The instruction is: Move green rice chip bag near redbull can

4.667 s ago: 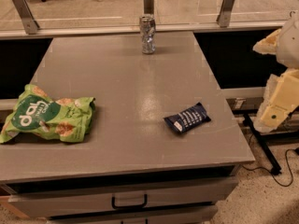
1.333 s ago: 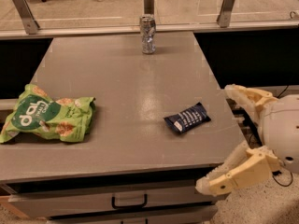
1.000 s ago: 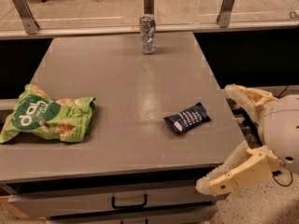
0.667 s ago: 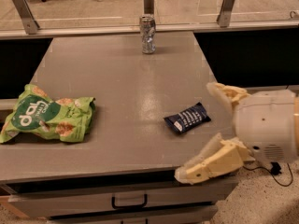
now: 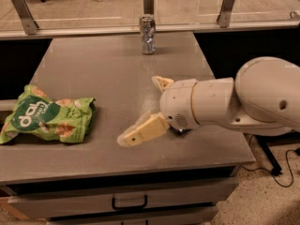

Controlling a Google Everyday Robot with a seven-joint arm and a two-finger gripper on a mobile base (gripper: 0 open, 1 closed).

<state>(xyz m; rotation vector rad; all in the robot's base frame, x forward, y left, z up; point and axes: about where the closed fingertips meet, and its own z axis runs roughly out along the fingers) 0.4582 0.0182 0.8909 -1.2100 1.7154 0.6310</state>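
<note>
The green rice chip bag [image 5: 45, 121] lies flat on the left side of the grey table [image 5: 103, 69], crinkled, with a white-lettered dark green circle. The redbull can [image 5: 147, 34] stands upright at the far middle edge of the table. My gripper [image 5: 143, 109] reaches in from the right over the table's middle, its two tan fingers spread wide and empty. It is to the right of the bag, apart from it, and nearer than the can. The white arm hides the small dark blue packet.
A glass barrier on metal posts [image 5: 227, 5] runs behind the table's far edge. A drawer with a black handle [image 5: 128, 203] sits under the front edge. A black cable [image 5: 281, 172] lies on the floor at the right.
My arm has swung in from the right, off the table's side, to over its middle, covering the dark blue packet. The bag and can have not moved.
</note>
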